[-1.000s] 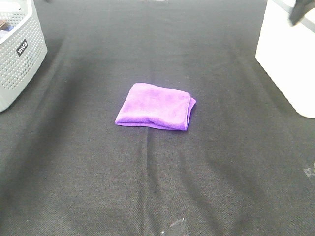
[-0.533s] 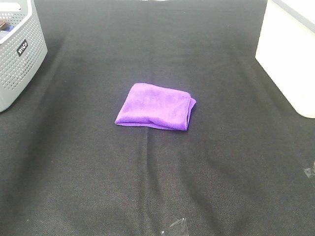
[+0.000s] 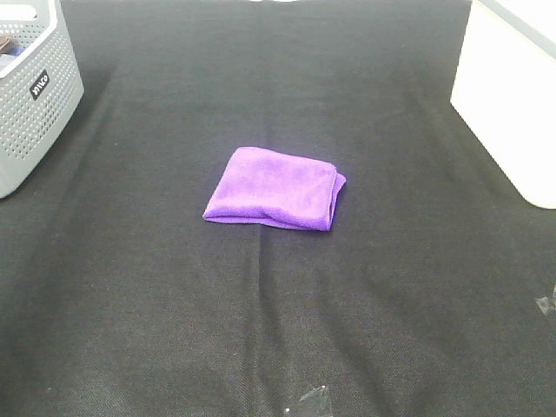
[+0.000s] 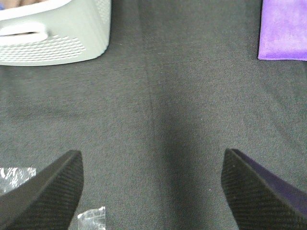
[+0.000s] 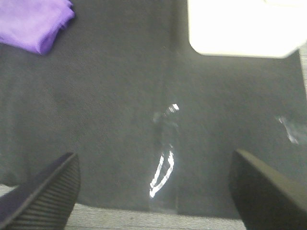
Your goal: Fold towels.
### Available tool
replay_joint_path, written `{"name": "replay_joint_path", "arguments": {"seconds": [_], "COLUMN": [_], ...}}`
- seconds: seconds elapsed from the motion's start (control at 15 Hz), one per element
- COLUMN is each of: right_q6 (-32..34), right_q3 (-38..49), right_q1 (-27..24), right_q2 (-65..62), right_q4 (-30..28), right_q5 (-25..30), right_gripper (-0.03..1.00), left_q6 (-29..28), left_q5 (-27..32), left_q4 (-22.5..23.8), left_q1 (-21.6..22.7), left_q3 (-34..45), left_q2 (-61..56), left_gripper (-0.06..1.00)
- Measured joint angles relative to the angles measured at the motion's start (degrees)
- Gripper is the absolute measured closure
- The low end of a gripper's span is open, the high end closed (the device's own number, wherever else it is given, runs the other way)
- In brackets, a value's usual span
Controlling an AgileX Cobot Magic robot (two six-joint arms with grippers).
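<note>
The bright purple towel [image 3: 274, 188] lies folded into a compact rectangle, flat on the black tabletop.

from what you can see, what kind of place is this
Probably a robot test bench rather than a home: a table under black cloth, one folded purple towel, a grey perforated basket and a white bin.

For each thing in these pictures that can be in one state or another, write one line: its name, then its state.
Towel: folded, lying flat on the black cloth, nothing touching it.
Grey basket: upright, far left, holding something I cannot make out.
White box: standing at far right.
Left claw: open, holding nothing.
Right claw: open, holding nothing.
</note>
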Motion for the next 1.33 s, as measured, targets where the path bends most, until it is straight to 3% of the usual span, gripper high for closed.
{"name": "replay_joint_path", "arguments": {"seconds": [0.27,0.47,0.73,0.87,1.33], "right_q6": [0.0,-0.4,-0.9,-0.9,-0.9], "right_q3": [12.8,18.3,22.6,22.9,23.1], "right_q1": [0.0,0.0,0.0,0.0,0.0], "right_q2": [-13.3,-20.5,-29.5,-29.6,-29.6], "right_q4": [1.8,3.9,4.0,4.5,4.8], "right_q5": [-4.8,-5.6,-6.6,-5.6,-5.6], "right_gripper": [0.16,0.17,0.17,0.17,0.17], "left_q6": [0.0,0.0,-0.3,-0.9,-1.2], "left_q5": [-4.2,-4.6,-5.0,0.1,1.5], "left_q4": [0.8,0.0,-1.3,-3.3,-5.1], "left_q1": [0.0,0.0,0.0,0.0,0.0], "left_q3": [15.5,22.3,22.7,23.6,24.1], "left_q2": [-17.6,-29.2,-40.9,-45.3,-45.4], "left_gripper": [0.2,0.2,0.2,0.2,0.2]}}
